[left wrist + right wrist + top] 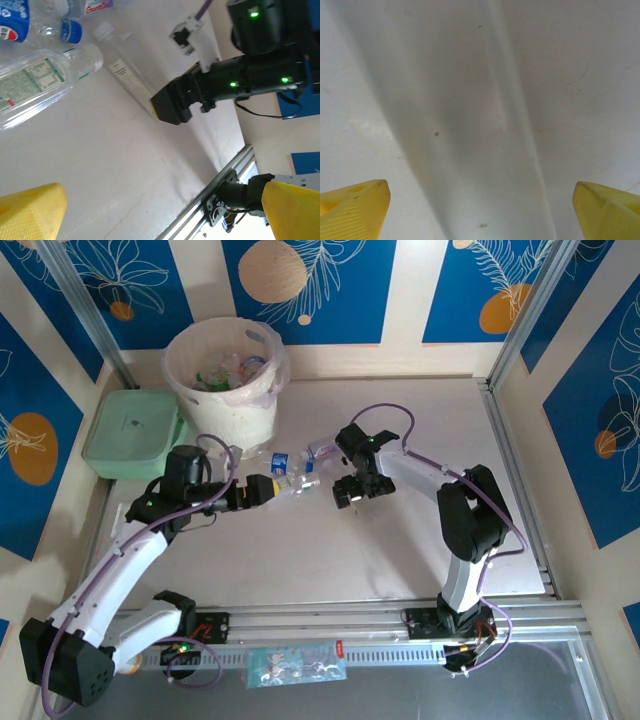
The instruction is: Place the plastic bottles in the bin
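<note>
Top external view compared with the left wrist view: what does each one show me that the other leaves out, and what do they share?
From above: the cream bin with bottles already inside, the pale-green box beside it, and both arms whole. From the left wrist: close-up detail, such as the green print on the label of a clear bottle and a blue cap, framed by the open left gripper. Shared: the loose bottles lying on the table and the right gripper near them.

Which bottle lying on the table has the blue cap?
The Pepsi-labelled bottle, lying beside the green-labelled bottle and the slim bottle, whose caps are whitish.
</note>
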`<state>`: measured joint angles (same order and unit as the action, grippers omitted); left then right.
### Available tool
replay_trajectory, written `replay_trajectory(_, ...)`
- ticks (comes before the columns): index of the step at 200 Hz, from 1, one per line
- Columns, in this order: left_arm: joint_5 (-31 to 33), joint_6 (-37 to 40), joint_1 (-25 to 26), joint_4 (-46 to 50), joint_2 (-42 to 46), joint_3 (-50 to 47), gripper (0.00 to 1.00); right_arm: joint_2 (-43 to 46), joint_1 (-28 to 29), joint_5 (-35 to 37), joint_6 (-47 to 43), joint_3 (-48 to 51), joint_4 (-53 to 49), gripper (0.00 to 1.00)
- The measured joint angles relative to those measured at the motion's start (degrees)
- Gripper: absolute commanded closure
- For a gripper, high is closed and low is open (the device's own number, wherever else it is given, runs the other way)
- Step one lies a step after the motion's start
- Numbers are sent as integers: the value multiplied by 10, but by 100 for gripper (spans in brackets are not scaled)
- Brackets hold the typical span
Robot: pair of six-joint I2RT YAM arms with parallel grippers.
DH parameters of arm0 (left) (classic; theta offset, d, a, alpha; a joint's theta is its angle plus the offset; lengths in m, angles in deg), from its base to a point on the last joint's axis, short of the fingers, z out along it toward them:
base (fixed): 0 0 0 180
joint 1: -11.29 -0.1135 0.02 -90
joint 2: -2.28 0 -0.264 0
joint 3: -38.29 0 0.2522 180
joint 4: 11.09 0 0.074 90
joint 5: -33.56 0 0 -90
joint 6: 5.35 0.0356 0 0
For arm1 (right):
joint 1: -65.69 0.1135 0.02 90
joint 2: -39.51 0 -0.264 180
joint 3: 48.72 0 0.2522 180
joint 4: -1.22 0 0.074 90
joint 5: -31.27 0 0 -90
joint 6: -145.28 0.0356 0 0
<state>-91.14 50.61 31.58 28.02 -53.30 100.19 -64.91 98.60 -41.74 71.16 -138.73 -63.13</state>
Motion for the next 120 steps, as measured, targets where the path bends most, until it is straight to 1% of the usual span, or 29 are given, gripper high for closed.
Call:
replay_trajectory(16, -9, 0, 0, -8, 2, 0, 0, -9, 0, 0, -1, 3, 5, 10)
replay_trajectory(40, -13, -1, 0, -19, 3, -2, 0, -21, 7, 1, -4, 12, 16, 17)
replay_trajectory(61, -14, -2, 0, -27, 3, -4, 0, -24, 16, 9, -7, 18, 21, 27)
replay_trajectory(68, -14, -2, 0, -28, 3, -5, 0, -25, 19, 11, -7, 18, 21, 28)
replay_trajectory(78, -14, -2, 0, -31, 3, -7, 0, -25, 22, 13, -10, 19, 23, 35)
replay_trajectory(101, -13, -2, 0, -31, 3, -7, 0, -26, 27, 18, -10, 19, 24, 47)
replay_trajectory(120, -12, -2, 0, -31, 3, -7, 0, -26, 30, 21, -9, 19, 24, 49)
